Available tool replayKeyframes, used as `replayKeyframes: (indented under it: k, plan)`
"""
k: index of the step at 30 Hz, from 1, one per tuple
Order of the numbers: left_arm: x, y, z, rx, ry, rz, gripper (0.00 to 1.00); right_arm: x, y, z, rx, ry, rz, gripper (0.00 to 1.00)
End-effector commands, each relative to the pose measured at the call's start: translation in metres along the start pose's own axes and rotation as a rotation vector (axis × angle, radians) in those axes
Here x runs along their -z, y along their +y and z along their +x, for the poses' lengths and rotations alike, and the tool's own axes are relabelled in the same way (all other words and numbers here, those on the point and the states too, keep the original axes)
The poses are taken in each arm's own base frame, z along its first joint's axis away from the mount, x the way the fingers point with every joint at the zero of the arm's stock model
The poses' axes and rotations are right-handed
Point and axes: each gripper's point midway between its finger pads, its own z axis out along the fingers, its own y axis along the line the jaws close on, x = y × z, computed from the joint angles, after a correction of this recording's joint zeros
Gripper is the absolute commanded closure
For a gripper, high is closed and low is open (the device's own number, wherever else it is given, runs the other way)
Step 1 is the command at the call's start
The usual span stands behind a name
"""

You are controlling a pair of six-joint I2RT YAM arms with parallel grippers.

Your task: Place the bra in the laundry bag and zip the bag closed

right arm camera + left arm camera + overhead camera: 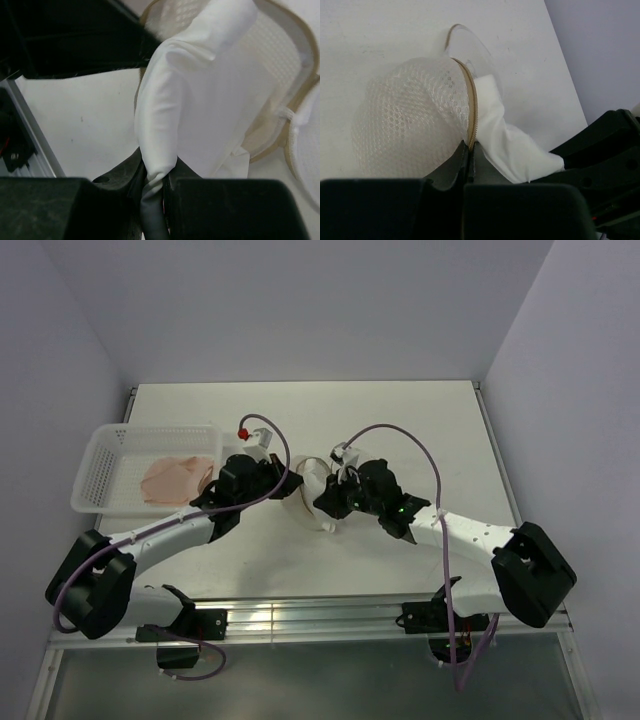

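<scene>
A cloth (178, 480) is seen lying in the white basket (98, 462), at the left side of the desk (420, 425). It is pale pink and soft, and it is not touched by either arm.

The laundry bag (308, 492) is found in the middle of the desk, apart from the basket and between the ends of the two arms. It is round and made of white net. Its mouth is open, and the two round halves are parted. In the left wrist view one half is puffed up like a dome. The tan zip rim (470, 100) is seen running along its edge.

The zip rim is pinched low down by the left jaws, which are clenched tight on it.

A smooth white cloth (512, 147) is seen coming out of the open mouth of the bag. Its free end is grasped by the right jaws, which are closed on a fold of it. In the right wrist view the cloth is stretched from those jaws up into the bag. What this cloth is cannot be told.

The left arm (165, 532) is stretched in from the left, its black end just beside the basket. The right arm (470, 532) is stretched in from the right.
</scene>
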Motion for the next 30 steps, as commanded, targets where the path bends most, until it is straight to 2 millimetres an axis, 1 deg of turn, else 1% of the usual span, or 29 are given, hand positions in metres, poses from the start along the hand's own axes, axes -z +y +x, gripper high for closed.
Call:
replayKeyframes:
  k: [1, 3, 5, 6, 8, 9, 10, 11, 12, 13, 14, 15, 17, 18, 21, 24, 26, 27, 28, 29, 30]
  plan:
    - [-0.008, -0.023, -0.027, -0.061, -0.055, 0.057, 0.98, 0.002, 0.026, 0.008, 0.064, 0.103, -0.130, 1.00]
    - [-0.009, -0.028, -0.028, -0.063, -0.055, 0.080, 0.98, 0.001, 0.028, 0.012, 0.067, 0.136, -0.136, 1.00]
    - [-0.008, -0.039, -0.026, -0.082, -0.039, 0.129, 0.96, -0.006, 0.023, 0.017, 0.049, 0.165, -0.113, 1.00]
    - [-0.006, -0.042, -0.026, -0.099, -0.038, 0.140, 0.96, -0.011, 0.020, 0.010, 0.048, 0.162, -0.095, 1.00]
    - [-0.002, -0.050, -0.018, -0.111, -0.028, 0.162, 1.00, -0.016, 0.012, 0.002, 0.029, 0.145, -0.040, 1.00]
    - [0.000, -0.050, -0.013, -0.112, -0.016, 0.168, 1.00, -0.020, 0.007, -0.009, 0.023, 0.114, -0.016, 1.00]
    - [0.001, -0.052, -0.007, -0.112, 0.001, 0.177, 1.00, -0.022, 0.006, -0.016, -0.013, 0.094, 0.000, 1.00]
    - [0.004, -0.052, -0.006, -0.111, 0.005, 0.181, 1.00, -0.024, 0.003, -0.021, -0.026, 0.081, 0.015, 1.00]
    - [0.007, -0.051, -0.004, -0.105, 0.006, 0.177, 1.00, -0.028, -0.003, -0.028, -0.036, 0.065, 0.042, 1.00]
    - [0.009, -0.045, 0.002, -0.098, 0.009, 0.163, 1.00, -0.029, -0.008, -0.031, -0.060, 0.056, 0.075, 1.00]
    - [0.013, -0.047, 0.001, -0.088, -0.003, 0.169, 1.00, -0.030, -0.012, -0.034, -0.075, 0.041, 0.105, 1.00]
    - [0.015, -0.047, 0.002, -0.086, -0.001, 0.174, 1.00, -0.031, -0.020, -0.032, -0.098, 0.036, 0.137, 1.00]
    - [0.017, -0.044, 0.009, -0.081, 0.023, 0.174, 1.00, -0.034, -0.027, -0.030, -0.161, 0.019, 0.169, 1.00]
    - [0.017, -0.043, 0.012, -0.078, 0.032, 0.172, 1.00, -0.035, -0.030, -0.026, -0.174, 0.026, 0.181, 1.00]
    - [0.017, -0.040, 0.015, -0.080, 0.044, 0.158, 1.00, -0.031, -0.043, -0.019, -0.218, 0.006, 0.251, 1.00]
    - [0.018, -0.041, 0.016, -0.086, 0.048, 0.162, 1.00, -0.026, -0.051, -0.021, -0.252, -0.020, 0.280, 1.00]
    - [0.017, -0.040, 0.018, -0.089, 0.059, 0.163, 1.00, -0.023, -0.057, -0.026, -0.278, -0.035, 0.288, 1.00]
    - [0.016, -0.042, 0.017, -0.092, 0.060, 0.168, 1.00, -0.022, -0.058, -0.033, -0.281, -0.047, 0.289, 1.00]
    - [0.016, -0.043, 0.018, -0.099, 0.064, 0.166, 1.00, -0.023, -0.058, -0.035, -0.278, -0.045, 0.295, 1.00]
    - [0.014, -0.041, 0.021, -0.104, 0.069, 0.156, 1.00, -0.023, -0.061, -0.042, -0.278, -0.057, 0.318, 1.00]
    - [0.013, -0.042, 0.022, -0.103, 0.070, 0.157, 1.00, -0.024, -0.062, -0.044, -0.286, -0.067, 0.319, 1.00]
